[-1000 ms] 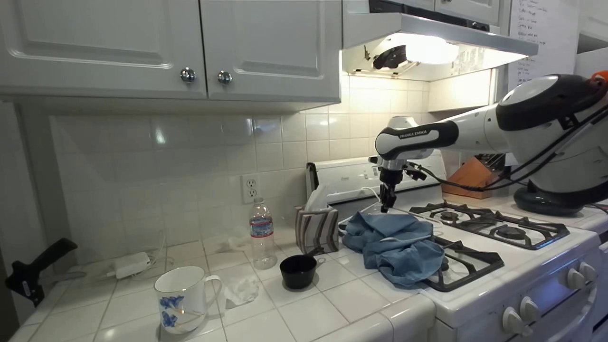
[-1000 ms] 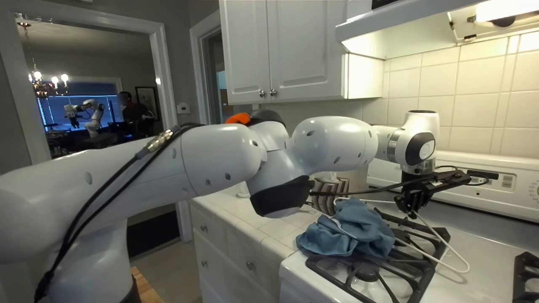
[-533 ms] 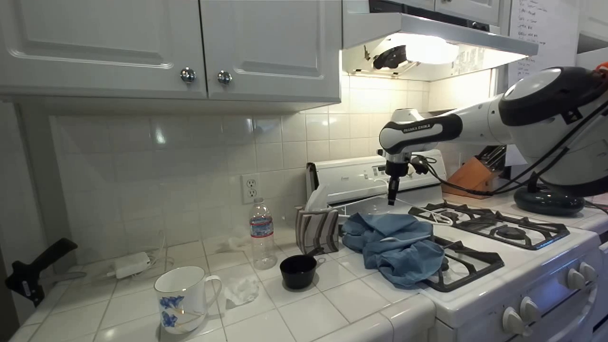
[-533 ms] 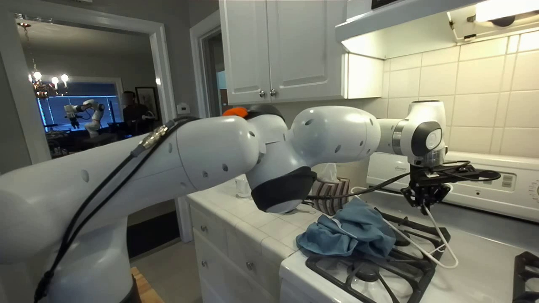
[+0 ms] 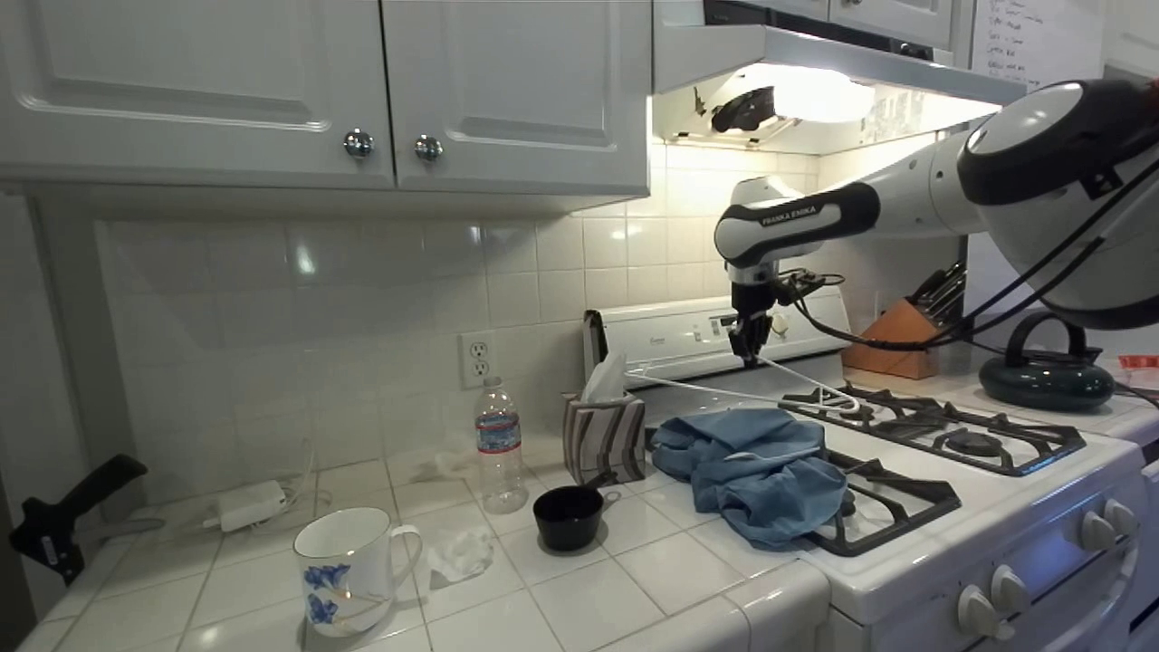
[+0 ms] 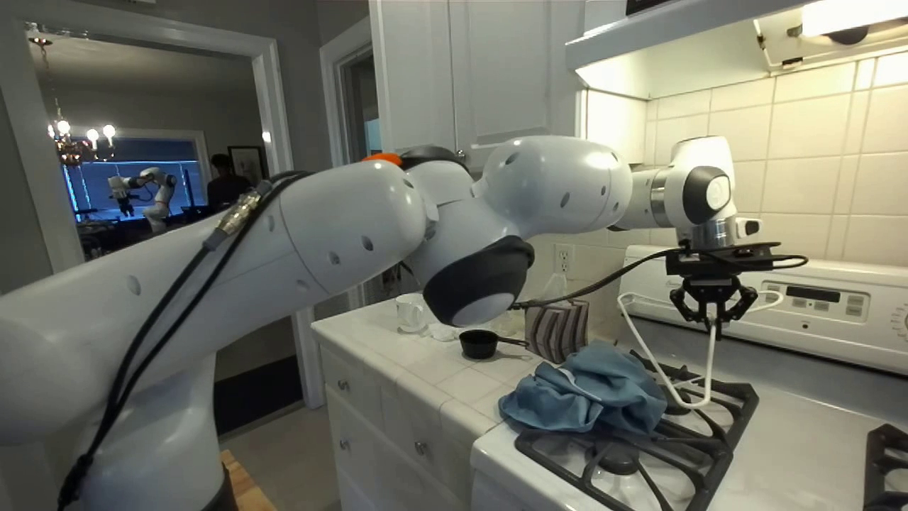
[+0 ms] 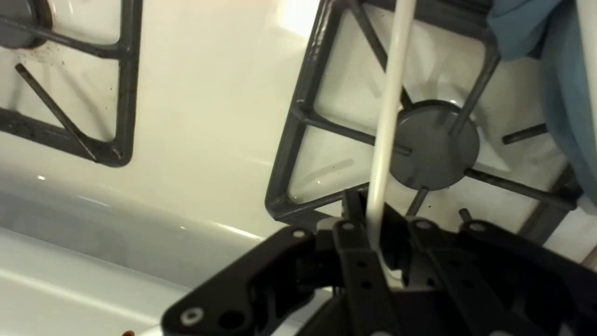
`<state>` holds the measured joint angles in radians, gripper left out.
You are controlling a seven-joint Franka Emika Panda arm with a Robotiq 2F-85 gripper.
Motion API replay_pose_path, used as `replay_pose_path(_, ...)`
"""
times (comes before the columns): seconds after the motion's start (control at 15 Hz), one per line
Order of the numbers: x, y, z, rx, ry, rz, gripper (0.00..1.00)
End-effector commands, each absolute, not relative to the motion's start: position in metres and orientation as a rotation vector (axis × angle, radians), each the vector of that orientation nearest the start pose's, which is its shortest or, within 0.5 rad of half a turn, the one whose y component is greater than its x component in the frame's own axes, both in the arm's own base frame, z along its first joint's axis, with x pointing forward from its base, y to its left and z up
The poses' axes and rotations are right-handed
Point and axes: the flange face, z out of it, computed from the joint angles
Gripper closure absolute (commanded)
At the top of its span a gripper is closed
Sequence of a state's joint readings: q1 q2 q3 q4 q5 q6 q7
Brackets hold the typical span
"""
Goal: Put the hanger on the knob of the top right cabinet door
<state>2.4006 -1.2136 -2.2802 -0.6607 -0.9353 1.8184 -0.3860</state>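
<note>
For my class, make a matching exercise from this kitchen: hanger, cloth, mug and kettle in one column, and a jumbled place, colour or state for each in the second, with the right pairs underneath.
Column one
1. hanger
2. cloth
3. mug
4. kettle

Column two
A. white with blue flowers, on the tiled counter
B. gripped in the hand
C. dark, with an arched handle
D. blue and crumpled, lying over part of the stove

Right pairs: 1-B, 2-D, 3-A, 4-C
</note>
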Motion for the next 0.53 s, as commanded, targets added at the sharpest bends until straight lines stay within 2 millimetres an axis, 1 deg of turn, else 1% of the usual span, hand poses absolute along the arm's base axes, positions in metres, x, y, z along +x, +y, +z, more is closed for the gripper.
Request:
replay_pose_path(0.0,0.724,-0.317,0.321,-3.299,-0.128,0.03,0.98)
replay_pose_path(0.27,0.717,-0.263,0.306,-3.252,0.069,0.105,0.98)
replay_pose_path(0.4,0.711,-0.245,0.294,-3.219,0.192,0.1,0.98)
replay_pose_path(0.47,0.707,-0.239,0.289,-3.203,0.25,0.09,0.98)
